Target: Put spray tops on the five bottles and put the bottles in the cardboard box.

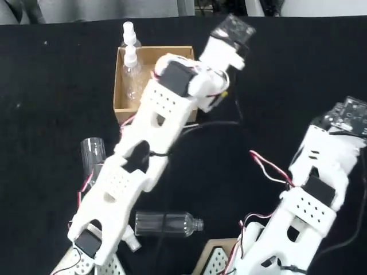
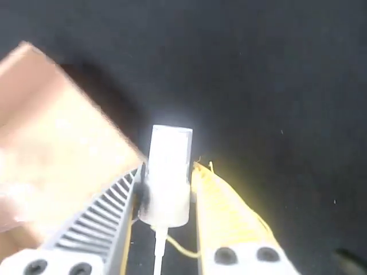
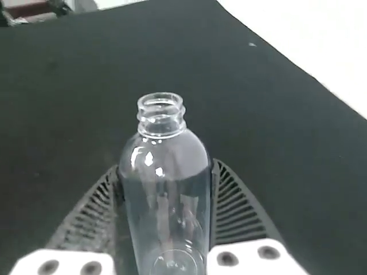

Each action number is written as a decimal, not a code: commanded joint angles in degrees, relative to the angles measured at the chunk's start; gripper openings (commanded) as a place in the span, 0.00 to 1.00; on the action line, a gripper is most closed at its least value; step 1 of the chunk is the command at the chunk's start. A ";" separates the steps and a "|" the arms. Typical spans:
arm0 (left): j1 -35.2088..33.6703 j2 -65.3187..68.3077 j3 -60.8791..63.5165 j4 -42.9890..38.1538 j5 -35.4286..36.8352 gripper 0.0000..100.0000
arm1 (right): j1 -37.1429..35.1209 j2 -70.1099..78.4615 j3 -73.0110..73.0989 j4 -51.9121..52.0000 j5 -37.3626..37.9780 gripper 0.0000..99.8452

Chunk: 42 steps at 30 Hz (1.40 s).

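My left gripper (image 2: pixel 167 169) is pinched on a smooth white spray top (image 2: pixel 170 154) with a thin tube, just beside the blurry brown cardboard box (image 2: pixel 51 132). My right gripper (image 3: pixel 166 166) squeezes a clear round bottle (image 3: pixel 166 195) with an open ribbed neck. Its bottom is cut off. A second bottle (image 1: pixel 166 223) lies on the black cloth (image 1: pixel 287 86).

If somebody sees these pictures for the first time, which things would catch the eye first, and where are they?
The left gripper pinches a white spray top just beside the cardboard box. The right gripper grips a clear bottle with its neck open, above the black table. Another topless bottle lies on its side on that table, far from the box.
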 commanded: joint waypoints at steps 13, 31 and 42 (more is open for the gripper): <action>-4.97 -22.07 -2.68 0.26 3.34 0.03 | -9.49 -2.59 -0.84 2.81 0.09 0.01; -5.85 -45.80 10.33 0.09 3.60 0.03 | -22.77 -23.43 -0.31 11.25 3.08 0.01; -5.93 -53.36 11.03 0.09 9.32 0.03 | -32.53 -25.19 -0.57 10.90 3.25 0.01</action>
